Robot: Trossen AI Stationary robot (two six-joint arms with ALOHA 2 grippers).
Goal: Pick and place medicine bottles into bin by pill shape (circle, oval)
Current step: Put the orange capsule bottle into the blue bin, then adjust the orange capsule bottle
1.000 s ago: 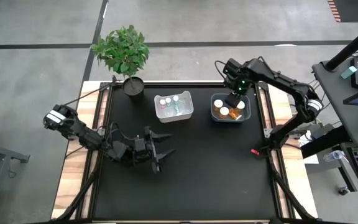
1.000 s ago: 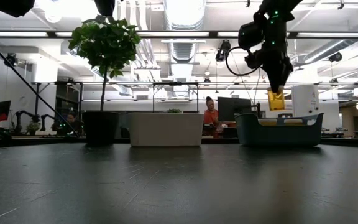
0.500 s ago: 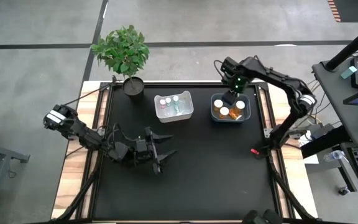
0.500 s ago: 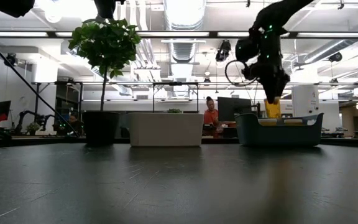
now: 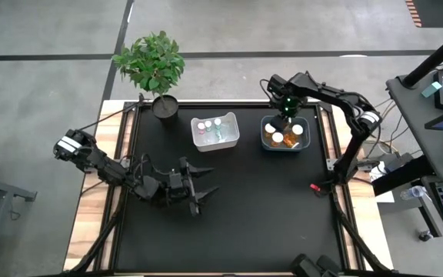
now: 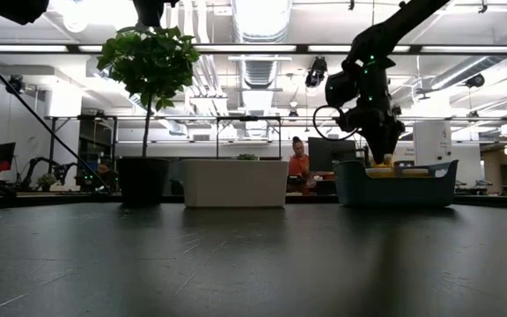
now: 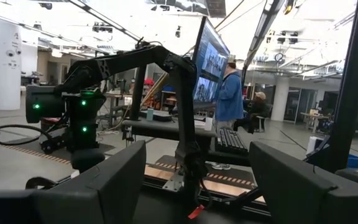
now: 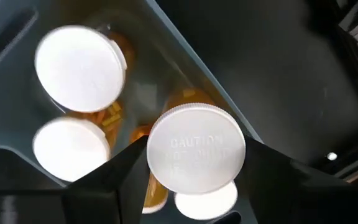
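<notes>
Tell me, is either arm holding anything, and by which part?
Yes: the right gripper holds an amber bottle by its sides just under the white cap, over the blue bin. The left gripper holds nothing.

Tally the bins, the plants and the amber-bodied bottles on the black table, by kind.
Amber plastic bottles with white caps: 5
Bins: 2, a teal plastic bin and a white plastic bin
Leafy green potted plant: 1
Total: 8

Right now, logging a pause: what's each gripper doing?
Left gripper: open, empty, held still above the table.
Right gripper: closed on a white-capped amber bottle, low in the grey-blue bin.
</notes>
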